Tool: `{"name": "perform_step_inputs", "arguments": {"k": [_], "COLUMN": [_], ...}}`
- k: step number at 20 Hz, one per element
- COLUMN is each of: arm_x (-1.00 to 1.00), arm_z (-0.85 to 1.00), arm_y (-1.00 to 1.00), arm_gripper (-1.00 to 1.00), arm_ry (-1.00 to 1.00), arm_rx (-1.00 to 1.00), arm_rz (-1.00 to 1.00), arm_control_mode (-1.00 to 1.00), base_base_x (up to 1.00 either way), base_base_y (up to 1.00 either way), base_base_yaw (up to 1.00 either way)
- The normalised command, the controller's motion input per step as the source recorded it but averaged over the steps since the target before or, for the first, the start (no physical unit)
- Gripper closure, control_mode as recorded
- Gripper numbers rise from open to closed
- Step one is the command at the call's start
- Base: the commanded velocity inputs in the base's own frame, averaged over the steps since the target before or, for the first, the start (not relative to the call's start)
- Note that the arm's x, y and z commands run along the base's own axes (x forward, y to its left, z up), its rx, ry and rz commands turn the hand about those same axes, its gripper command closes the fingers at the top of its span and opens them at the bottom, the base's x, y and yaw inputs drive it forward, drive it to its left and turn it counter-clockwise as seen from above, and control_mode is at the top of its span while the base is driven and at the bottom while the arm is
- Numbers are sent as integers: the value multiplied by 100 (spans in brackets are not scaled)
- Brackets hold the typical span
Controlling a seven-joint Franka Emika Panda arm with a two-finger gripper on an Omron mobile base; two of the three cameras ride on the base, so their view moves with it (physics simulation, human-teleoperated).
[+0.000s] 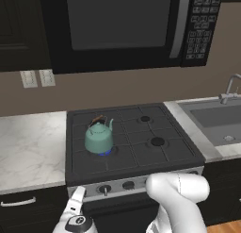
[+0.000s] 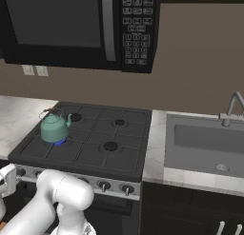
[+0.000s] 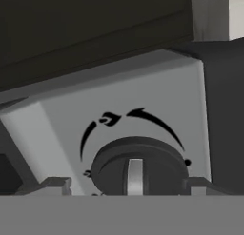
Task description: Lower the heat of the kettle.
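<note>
Kettle seated on lit burner. Knob framed between parted pincer tips, 9 and 3 o'clock; closing, then turning, judged next.

Arm bent low, pincer wide

The white arm folds down at the elbow. Its pincer has its two fingertips spread apart, one on each side, holding nothing.
</note>
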Motion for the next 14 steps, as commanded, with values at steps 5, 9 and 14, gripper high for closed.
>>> {"name": "perform_step_inputs", "arguments": {"k": [5, 9, 14], "arm_x": [2, 0, -7], "arm_z": [0, 0, 0], "arm_y": [0, 0, -8], "arm_gripper": [100, 100, 100], "arm_ry": [-4, 0, -4], "arm_rx": [0, 1, 22], "arm_rz": [2, 2, 1], "arm_control_mode": [-100, -100, -100], "base_base_x": [0, 0, 0], "base_base_y": [0, 0, 0], "base_base_yaw": [0, 0, 0]}}
